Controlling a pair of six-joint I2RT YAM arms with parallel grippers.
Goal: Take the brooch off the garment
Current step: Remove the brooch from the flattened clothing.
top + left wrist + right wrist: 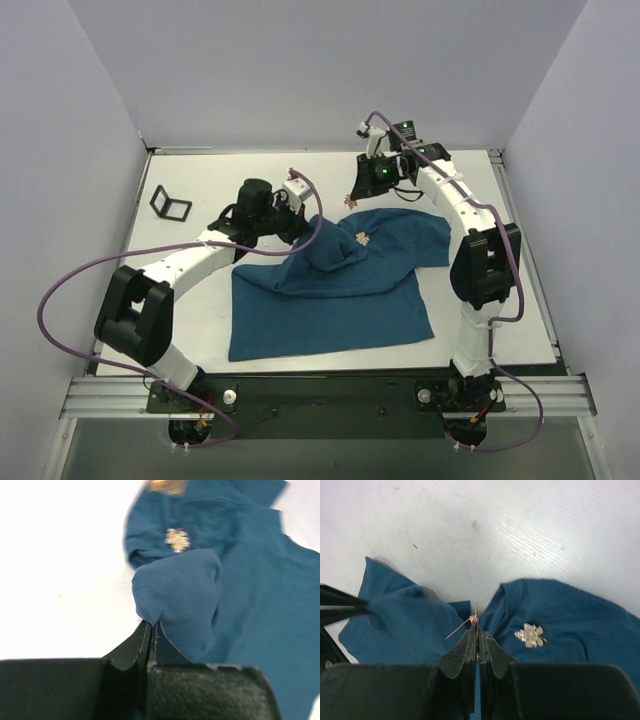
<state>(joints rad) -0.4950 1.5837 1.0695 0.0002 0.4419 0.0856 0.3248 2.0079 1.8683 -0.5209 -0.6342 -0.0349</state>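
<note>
My left gripper (151, 625) is clamped on a raised fold of the teal T-shirt (260, 630), my right gripper (476, 630) pinches a gold flower-shaped brooch (472, 619), and another flower-shaped brooch (530, 635) lies on the cloth near those right tips.

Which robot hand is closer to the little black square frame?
Left. The left gripper, pinching the blue shirt, sits right of the black frame; the right gripper, holding a flower-shaped brooch, is even farther right.
</note>
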